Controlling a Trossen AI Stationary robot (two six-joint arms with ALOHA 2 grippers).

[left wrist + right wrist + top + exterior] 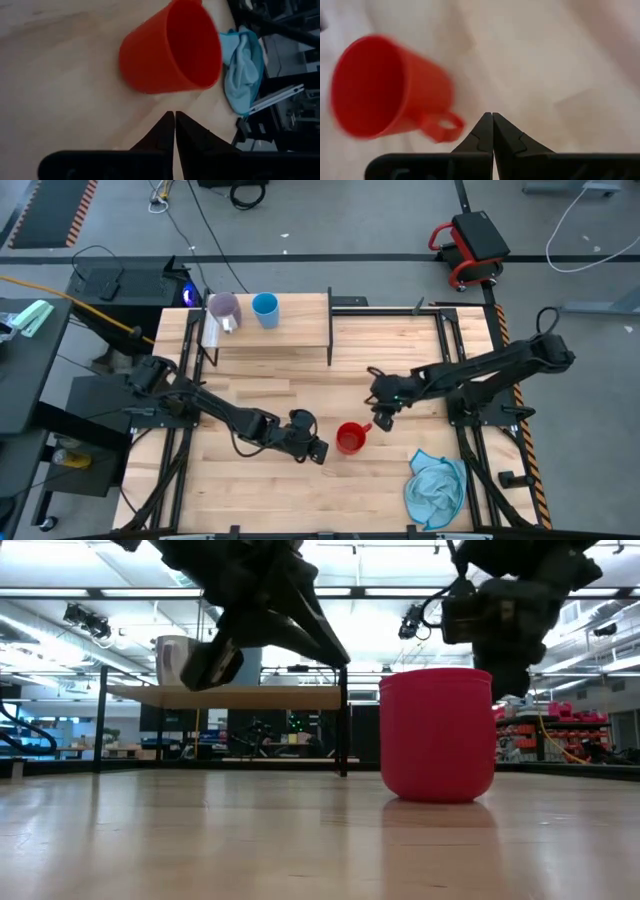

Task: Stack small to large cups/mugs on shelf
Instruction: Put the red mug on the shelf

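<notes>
Nearest us, the red cup looks light, stiff, slick; we'd pinch its rim or handle. Left gripper and right gripper sit closed, empty.

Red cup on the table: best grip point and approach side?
Probably the rim wall of the red cup, from above: it stands upright, mouth open, so one finger can go inside and one outside. Its handle points toward the right gripper, so pinch on a side away from it. Both grippers are shut, so open first.
</notes>
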